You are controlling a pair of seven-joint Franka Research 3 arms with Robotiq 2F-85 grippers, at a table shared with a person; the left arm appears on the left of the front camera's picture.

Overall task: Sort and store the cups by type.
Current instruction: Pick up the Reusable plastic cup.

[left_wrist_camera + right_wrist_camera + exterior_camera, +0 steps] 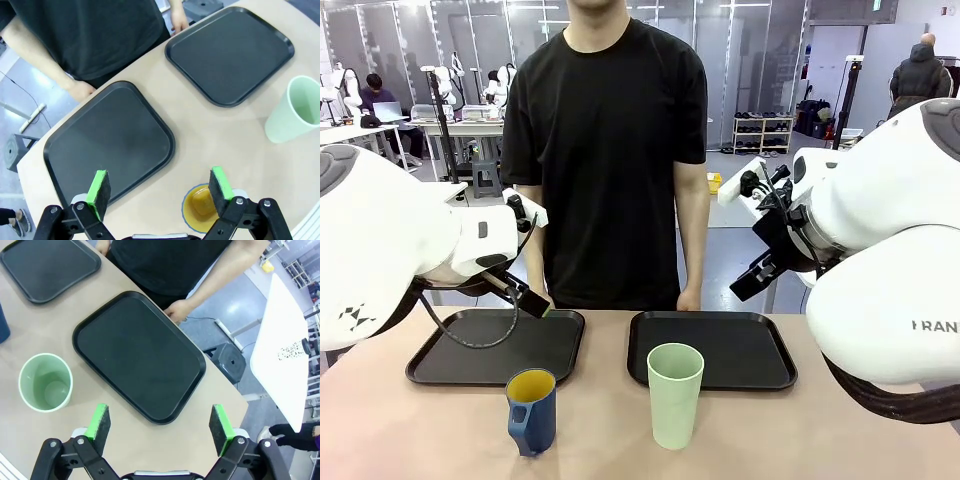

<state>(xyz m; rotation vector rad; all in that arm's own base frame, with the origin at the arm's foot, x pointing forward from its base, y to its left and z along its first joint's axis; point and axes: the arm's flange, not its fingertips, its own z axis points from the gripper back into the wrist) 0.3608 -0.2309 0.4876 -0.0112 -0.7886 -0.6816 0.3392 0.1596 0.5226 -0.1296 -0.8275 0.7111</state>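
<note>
I see my left end effector (159, 181) released, fingers wide apart, hanging above the dark blue mug (531, 410). My right end effector (159, 416) is just as open and grips nothing. Nearest me on the tabletop (610, 445), the mug stands upright to the left of the mint-green tumbler (675, 393). Behind them lie the left tray (470, 350) and the right tray (740, 350), with a person (620, 150) standing beyond.

White arms (390, 240), green-padded black end effectors (158, 174) (159, 409)
</note>
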